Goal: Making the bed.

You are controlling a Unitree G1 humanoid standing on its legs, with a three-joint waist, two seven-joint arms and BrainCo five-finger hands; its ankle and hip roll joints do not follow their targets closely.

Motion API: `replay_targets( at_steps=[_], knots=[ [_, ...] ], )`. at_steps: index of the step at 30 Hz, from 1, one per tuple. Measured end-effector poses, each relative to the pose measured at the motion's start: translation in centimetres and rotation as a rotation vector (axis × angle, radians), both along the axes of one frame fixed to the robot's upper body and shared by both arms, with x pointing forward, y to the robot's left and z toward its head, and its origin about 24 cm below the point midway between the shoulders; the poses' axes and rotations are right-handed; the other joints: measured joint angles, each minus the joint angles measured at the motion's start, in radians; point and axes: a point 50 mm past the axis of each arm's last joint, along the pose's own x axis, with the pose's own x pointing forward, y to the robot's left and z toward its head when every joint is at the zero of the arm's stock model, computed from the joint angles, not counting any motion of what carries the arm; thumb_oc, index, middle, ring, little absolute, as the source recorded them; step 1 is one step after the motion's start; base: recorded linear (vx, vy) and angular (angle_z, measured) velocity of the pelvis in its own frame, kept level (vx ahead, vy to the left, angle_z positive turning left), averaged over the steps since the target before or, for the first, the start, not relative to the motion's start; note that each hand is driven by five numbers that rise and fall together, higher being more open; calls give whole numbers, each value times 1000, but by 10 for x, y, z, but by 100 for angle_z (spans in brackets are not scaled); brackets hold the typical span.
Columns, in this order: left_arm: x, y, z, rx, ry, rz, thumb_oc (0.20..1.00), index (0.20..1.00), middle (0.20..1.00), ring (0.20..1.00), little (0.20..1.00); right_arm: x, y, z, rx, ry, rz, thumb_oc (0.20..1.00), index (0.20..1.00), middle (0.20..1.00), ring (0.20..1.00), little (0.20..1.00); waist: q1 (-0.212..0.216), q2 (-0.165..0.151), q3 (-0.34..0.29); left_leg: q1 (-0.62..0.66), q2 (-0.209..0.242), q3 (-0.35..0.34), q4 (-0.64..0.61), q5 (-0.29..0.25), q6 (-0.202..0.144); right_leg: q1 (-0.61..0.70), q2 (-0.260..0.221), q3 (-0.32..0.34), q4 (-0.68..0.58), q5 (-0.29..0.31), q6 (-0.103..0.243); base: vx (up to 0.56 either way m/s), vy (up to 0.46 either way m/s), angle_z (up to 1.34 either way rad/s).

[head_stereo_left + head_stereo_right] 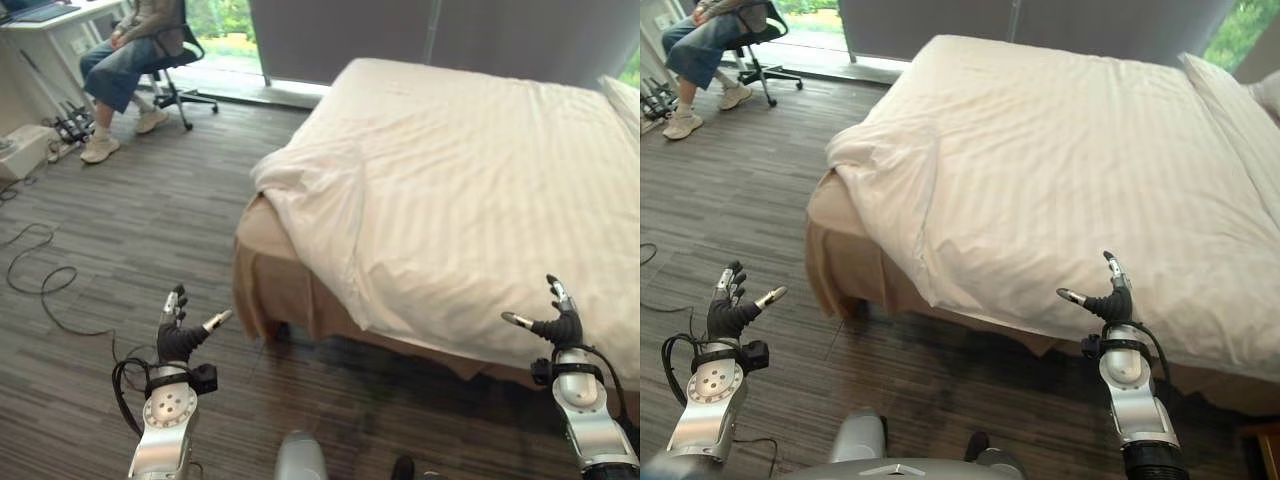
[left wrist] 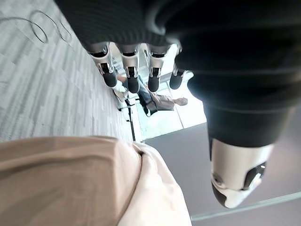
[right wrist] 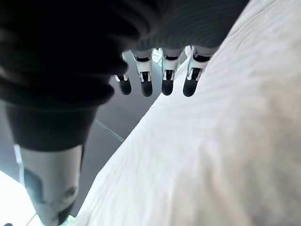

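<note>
- The left hand (image 1: 178,335) hangs over the floor (image 1: 120,250), fingers straight and spread, holding nothing, near the bed's foot corner
- The right hand (image 1: 560,322) is likewise spread and empty, raised above the duvet (image 1: 470,200) at its near edge, likely poised to grip it
- One white duvet covers the one bed (image 1: 275,285); its corner is bunched, exposing tan skirt
- One pillow (image 1: 625,100) at the far end
- One person (image 1: 125,50) sits on an office chair (image 1: 175,60), well apart
</note>
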Motion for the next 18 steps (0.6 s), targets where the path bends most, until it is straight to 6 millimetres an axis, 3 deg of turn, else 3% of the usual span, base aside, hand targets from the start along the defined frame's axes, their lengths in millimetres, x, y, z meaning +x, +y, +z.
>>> replay_targets(
  at_steps=[2, 4, 5, 7, 8, 10, 11, 12, 14, 16, 18],
  knots=[
    [9, -6, 4, -4, -19, -22, 1000, 1000, 1000, 1000, 1000, 4, -5, -1, -4, 9, -16, 1000, 1000, 1000, 1000, 1000, 2, 13, 23, 16, -32, -74, -212, 15, 12, 39, 6, 16, -80, 34, 15, 268, 365, -23],
    [13, -10, 6, -6, -35, -30, 1000, 1000, 1000, 1000, 1000, 8, -8, 3, -16, 0, -17, 1000, 1000, 1000, 1000, 1000, 9, 50, 39, 17, -31, -123, -251, 24, 1, 62, 18, 34, -83, 29, 36, 225, 376, -40],
    [14, -10, 6, -3, -34, -22, 1000, 1000, 1000, 1000, 1000, 8, -6, 2, -10, 0, -16, 1000, 1000, 1000, 1000, 1000, 10, 53, 41, 21, -34, -114, -231, 96, 31, 80, 12, 49, -83, 21, 54, 228, 404, -48],
    [16, -6, 13, 50, -45, -21, 1000, 1000, 1000, 1000, 1000, 5, -3, -2, -3, 11, -9, 1000, 1000, 1000, 1000, 1000, 20, 17, 39, 19, -83, -80, -188, 115, 59, 80, -43, 69, -82, -4, 62, 255, 420, -43],
    [17, -2, 17, 68, -50, -13, 1000, 1000, 1000, 1000, 1000, 5, -1, -3, 7, 7, -11, 1000, 1000, 1000, 1000, 1000, 17, -12, 34, 19, -105, -61, -166, 114, 66, 72, -72, 79, -77, -23, 39, 243, 376, -65],
    [15, 10, 26, 160, -44, 1, 1000, 1000, 1000, 1000, 1000, 10, 13, -5, 49, -10, 7, 1000, 1000, 1000, 1000, 1000, 24, -27, 27, 40, -129, -4, -145, 84, 136, 48, -122, 114, -16, -40, 31, 162, 277, -91],
    [16, 16, 35, 203, -61, 9, 1000, 1000, 1000, 1000, 1000, 10, 17, -8, 62, -2, 19, 1000, 1000, 1000, 1000, 1000, 20, -30, 29, 62, -131, 23, -152, 77, 152, 42, -129, 107, 9, 21, 56, 90, 172, -84],
    [15, 22, 48, 257, -92, 27, 1000, 1000, 1000, 1000, 1000, 9, 19, -10, 67, 8, 30, 1000, 1000, 1000, 1000, 1000, 25, -26, 27, 85, -121, 54, -171, 77, 156, 32, -137, 84, 31, 42, 90, 77, 134, -78],
    [16, 37, 76, 372, -156, 74, 1000, 1000, 1000, 1000, 1000, 7, 23, -13, 63, 23, 46, 1000, 1000, 1000, 1000, 1000, 22, -26, 25, 126, -108, 85, -213, 77, 161, 15, -123, 55, 19, 64, 124, 79, 116, -62],
    [24, 49, 108, 513, -206, 102, 1000, 1000, 1000, 1000, 1000, 4, 26, -18, 69, 47, 58, 1000, 1000, 1000, 1000, 1000, 0, -58, 3, 136, -106, 115, -245, 89, 166, 1, -115, 32, -9, 94, 157, 109, 110, -27],
    [29, 71, 134, 664, -190, 162, 1000, 1000, 1000, 1000, 1000, 6, 31, -21, 75, 69, 97, 1000, 1000, 1000, 1000, 1000, -1, -89, -18, 158, -104, 162, -248, 83, 147, 16, -107, -3, -52, 92, 150, 156, 110, -59]
  ],
)
